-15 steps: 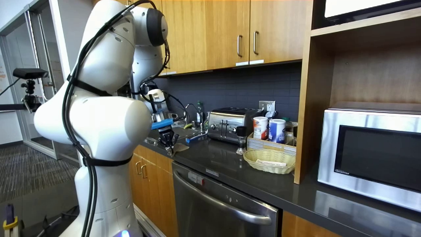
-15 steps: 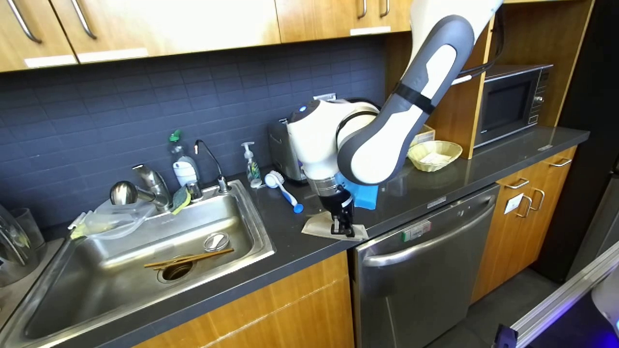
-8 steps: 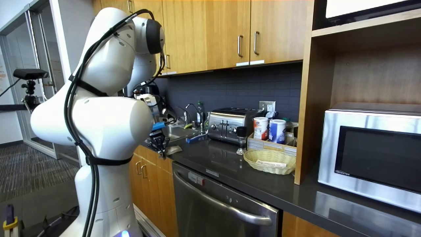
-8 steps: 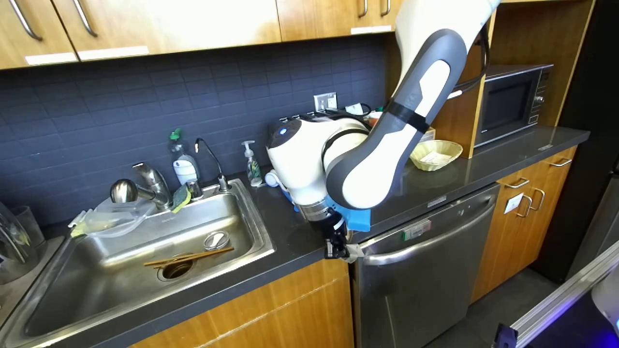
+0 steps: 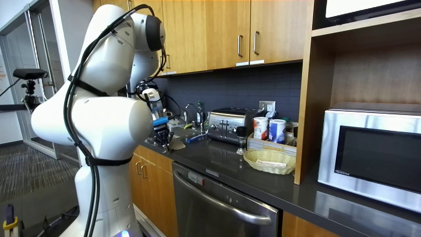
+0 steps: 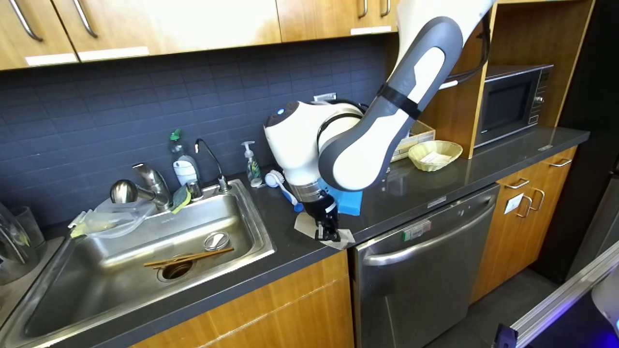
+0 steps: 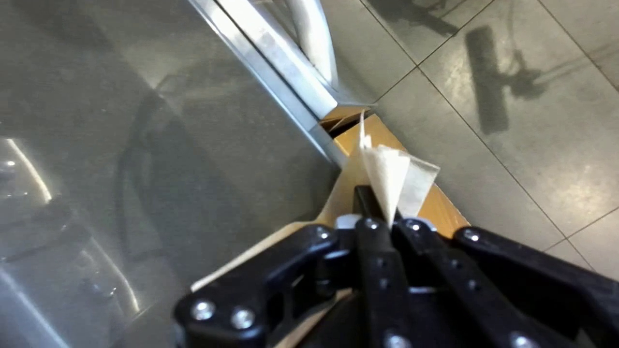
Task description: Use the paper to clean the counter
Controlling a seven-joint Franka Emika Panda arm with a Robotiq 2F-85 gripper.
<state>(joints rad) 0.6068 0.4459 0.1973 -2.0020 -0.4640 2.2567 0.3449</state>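
Paper (image 6: 344, 238), thin, tan and limp-looking, is pinched near the front of the dark counter (image 6: 416, 193), in the lower middle of the frame in an exterior view. Working left to right there, I have the sink (image 6: 263, 237) across the lower left, then the scrub brush (image 6: 288, 195) lying near the centre, behind the paper. Next comes the paper's left flap on the counter, then my gripper (image 6: 328, 236), clenched on a fold of it, then the right flap, which reaches the front edge. Farther right, below that edge, is the dishwasher (image 6: 425, 270); the shallow basket (image 6: 428, 164) stands well apart, right of centre. In the wrist view, the sheet runs to the lower left beneath the gripper, a bunched pleat stands up near the centre, and a paler corner sticks out to its right. Whether that corner hangs past the edge I cannot tell.

I expect almost no weight: it should buckle rather than push, slide easily on the smooth top, and tear if wet or snagged. The fold between the two flaps seems a sound hold. I take this to be mid-wipe; the next stroke calls for light pressure and a drag away from the edge, where the free corner could catch.
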